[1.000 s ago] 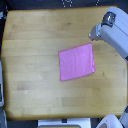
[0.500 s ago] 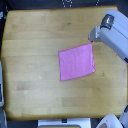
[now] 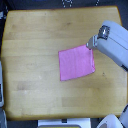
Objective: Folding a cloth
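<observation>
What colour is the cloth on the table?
Plain pink-magenta, no pattern; the cloth shows in the exterior view.

You get even, bright overhead light on the surface (image 3: 35,75), soft shadows, and a low-resolution, blurry picture throughout.

wooden tabletop (image 3: 35,60) fills most of exterior view, seen from above. light honey-toned surface, visible grain, rounded corners. surround beyond edges dark, detail unreadable. pale blurred shapes along bottom edge and at exterior view's left edge, unidentifiable. lighting even, no hard shadows on wood.
</observation>
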Controlling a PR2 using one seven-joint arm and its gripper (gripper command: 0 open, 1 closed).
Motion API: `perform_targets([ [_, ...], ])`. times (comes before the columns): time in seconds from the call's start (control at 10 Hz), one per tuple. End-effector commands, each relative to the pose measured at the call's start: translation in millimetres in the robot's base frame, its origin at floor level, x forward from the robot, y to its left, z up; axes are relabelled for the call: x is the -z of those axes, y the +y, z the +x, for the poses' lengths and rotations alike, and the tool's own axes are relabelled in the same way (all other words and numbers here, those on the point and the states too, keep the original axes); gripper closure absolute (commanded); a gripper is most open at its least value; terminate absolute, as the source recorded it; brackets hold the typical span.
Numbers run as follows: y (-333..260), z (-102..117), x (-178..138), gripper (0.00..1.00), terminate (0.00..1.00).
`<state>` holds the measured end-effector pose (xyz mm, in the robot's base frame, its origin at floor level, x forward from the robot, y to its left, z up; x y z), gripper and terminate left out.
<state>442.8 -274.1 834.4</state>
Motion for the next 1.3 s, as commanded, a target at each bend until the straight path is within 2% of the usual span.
perform_targets([
  [0.0, 0.8, -9.1, 53.4, 0.00, 0.00],
  [0.3, -0.3, -10.8, 74.9, 0.00, 0.00],
  [1.1, -2.0, -16.7, 103.3, 0.00, 0.00],
  [1.2, -4.6, -17.5, 104.0, 1.00, 0.00],
])
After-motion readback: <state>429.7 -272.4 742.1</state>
